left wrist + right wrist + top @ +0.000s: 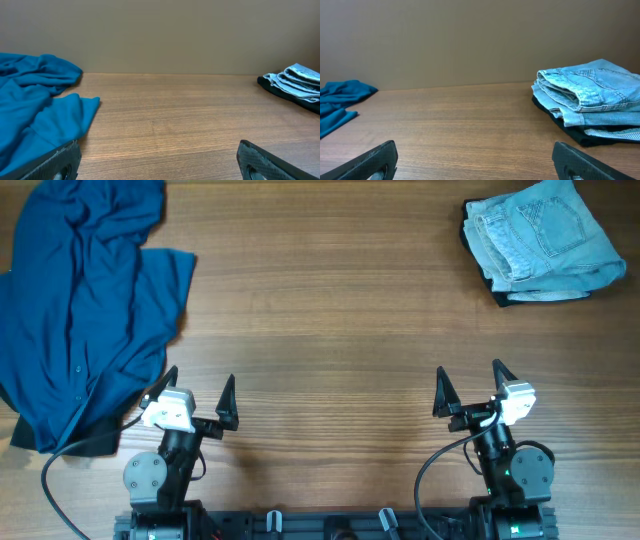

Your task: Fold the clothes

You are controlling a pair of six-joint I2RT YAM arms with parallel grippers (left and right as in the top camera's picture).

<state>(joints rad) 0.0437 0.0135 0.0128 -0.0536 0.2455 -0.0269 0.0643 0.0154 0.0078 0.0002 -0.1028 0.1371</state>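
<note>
A large dark teal-blue shirt lies crumpled on the table's left side; small buttons run down its front. It also shows in the left wrist view and far left in the right wrist view. Pale-blue denim jeans sit folded at the back right on top of a black garment; the jeans are on the right of the right wrist view. My left gripper stands open near the front edge, just right of the shirt's hem. At the front right, my right gripper is open too. Nothing is between either pair of fingers.
The wooden table stretches bare between the shirt and the jeans. A plain brown wall stands behind it. Black cables trail from both arm bases at the front edge.
</note>
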